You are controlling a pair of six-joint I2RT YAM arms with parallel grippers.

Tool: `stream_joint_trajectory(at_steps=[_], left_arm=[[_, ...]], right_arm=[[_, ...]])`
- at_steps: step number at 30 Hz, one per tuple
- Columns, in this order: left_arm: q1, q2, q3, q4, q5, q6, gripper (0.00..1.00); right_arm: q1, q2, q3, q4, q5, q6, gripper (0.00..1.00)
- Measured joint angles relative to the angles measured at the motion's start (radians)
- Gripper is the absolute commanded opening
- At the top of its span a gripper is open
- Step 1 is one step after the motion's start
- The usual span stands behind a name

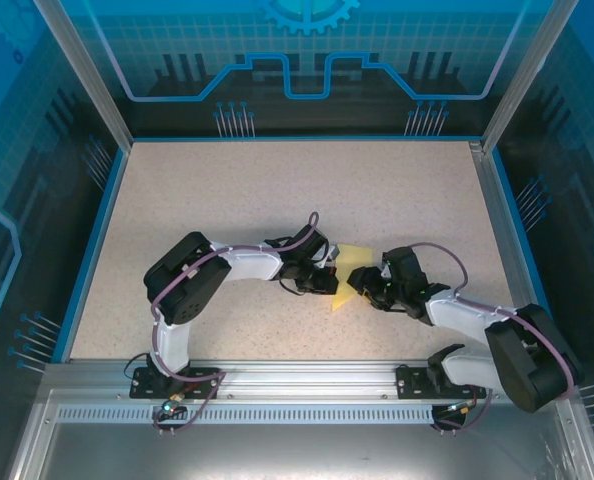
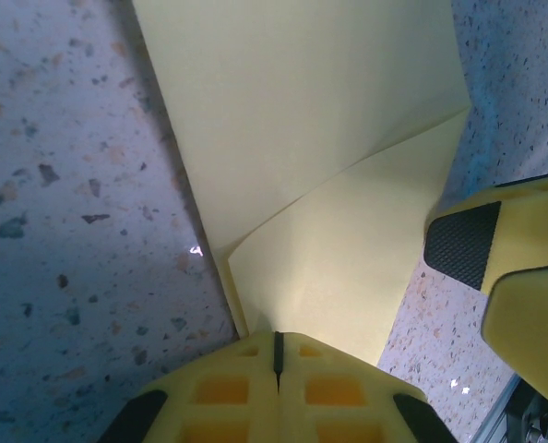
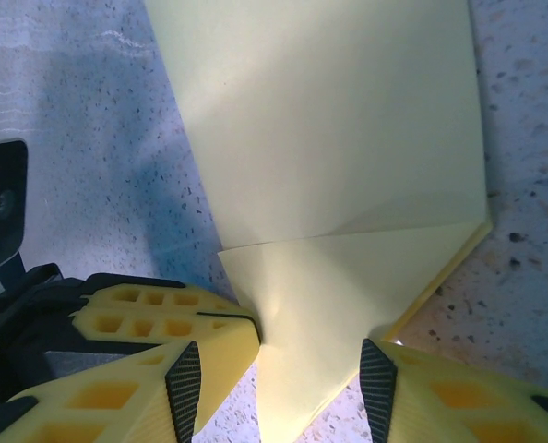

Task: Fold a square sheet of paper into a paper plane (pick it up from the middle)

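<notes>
progress: early; square sheet of paper [image 1: 345, 275] has one flap creased over, no pointed wedge yet, most folds left
sheet place: mid counter [image 1: 227, 190], between both claws
left claw [image 2: 276, 365]: shut, pinching sheet's edge
right claw [image 3: 311, 346]: half open, straddling a sheet corner, not gripping
count: one sheet, two claws

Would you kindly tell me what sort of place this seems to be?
Probably an enclosed robot test cell: a speckled table walled by blue printed panels and aluminium posts.
</notes>
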State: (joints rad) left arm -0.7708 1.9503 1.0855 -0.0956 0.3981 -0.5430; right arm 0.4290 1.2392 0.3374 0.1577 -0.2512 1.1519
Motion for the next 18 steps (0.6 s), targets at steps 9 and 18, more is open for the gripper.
stream_joint_trajectory(at_steps=[9,18], left_arm=[[0.0,0.0,0.0,-0.001,0.0,0.002,0.0],[0.0,0.005,0.013,-0.018,0.0,0.003,0.0]], right_arm=[[-0.005,0.029,0.005,0.002,-0.003,-0.003,0.52],[-0.005,-0.033,0.003,-0.008,0.001,-0.004,0.52]])
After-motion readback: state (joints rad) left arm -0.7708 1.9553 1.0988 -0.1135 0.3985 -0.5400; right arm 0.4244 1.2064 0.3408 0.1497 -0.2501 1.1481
